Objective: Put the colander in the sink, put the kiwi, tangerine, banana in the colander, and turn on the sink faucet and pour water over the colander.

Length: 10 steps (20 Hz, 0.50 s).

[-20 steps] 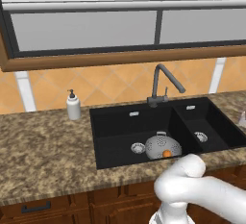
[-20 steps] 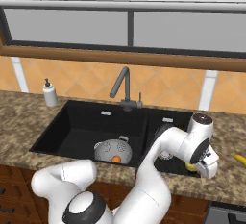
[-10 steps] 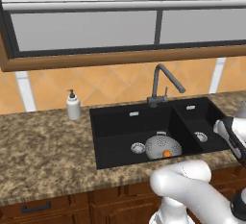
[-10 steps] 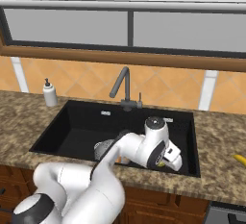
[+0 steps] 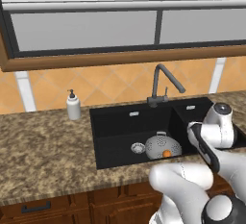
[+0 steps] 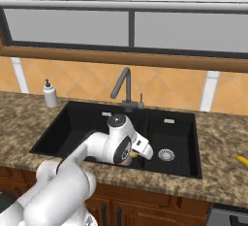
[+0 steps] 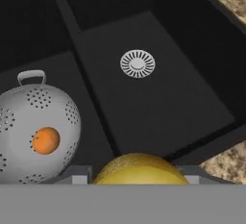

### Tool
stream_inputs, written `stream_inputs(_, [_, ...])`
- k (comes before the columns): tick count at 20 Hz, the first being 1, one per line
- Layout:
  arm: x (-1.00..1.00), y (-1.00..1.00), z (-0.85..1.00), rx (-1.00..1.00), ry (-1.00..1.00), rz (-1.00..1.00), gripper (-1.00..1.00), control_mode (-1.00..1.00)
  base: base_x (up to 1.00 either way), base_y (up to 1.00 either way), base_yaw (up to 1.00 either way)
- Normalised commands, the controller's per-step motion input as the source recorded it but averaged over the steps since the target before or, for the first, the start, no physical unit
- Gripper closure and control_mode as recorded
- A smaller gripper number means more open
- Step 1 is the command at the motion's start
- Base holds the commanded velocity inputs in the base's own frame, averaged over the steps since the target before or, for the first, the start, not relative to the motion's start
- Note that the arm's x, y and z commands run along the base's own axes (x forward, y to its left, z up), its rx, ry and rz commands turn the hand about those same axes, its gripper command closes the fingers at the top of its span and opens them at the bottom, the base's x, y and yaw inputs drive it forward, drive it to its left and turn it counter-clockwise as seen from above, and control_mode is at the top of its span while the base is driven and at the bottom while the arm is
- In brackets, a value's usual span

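Arm has swung left from right counter edge to over black two-basin sink (image 6: 179, 169) within last second. Pincer (image 7: 138, 172) clenched on rounded yellow-brown fruit (image 7: 139, 170) — likely kiwi, judged by dull skin — hanging over small basin. Round grey perforated metal colander (image 7: 33, 131) sits in large basin, small orange tangerine (image 7: 46, 140) inside. Curved yellow banana (image 6: 242, 161) waits on speckled granite counter (image 6: 227, 171). Next: carry left, drop into colander.

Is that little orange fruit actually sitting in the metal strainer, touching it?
Touching. The hand view shows the tangerine resting on the inside bottom of the colander, with no gap; the left base view agrees.
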Motion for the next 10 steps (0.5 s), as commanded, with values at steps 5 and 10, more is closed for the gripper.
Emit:
stream_inputs(5, [0.05, 1.0, 0.09, 0.0, 0.02, 0.0, 1.0, -1.0, 0.0, 0.0, 0.0])
stream_inputs(10, [0.18, 0.96, 0.17, 0.0, 0.07, 0.0, 1.0, -1.0, 0.0, 0.0, 0.0])
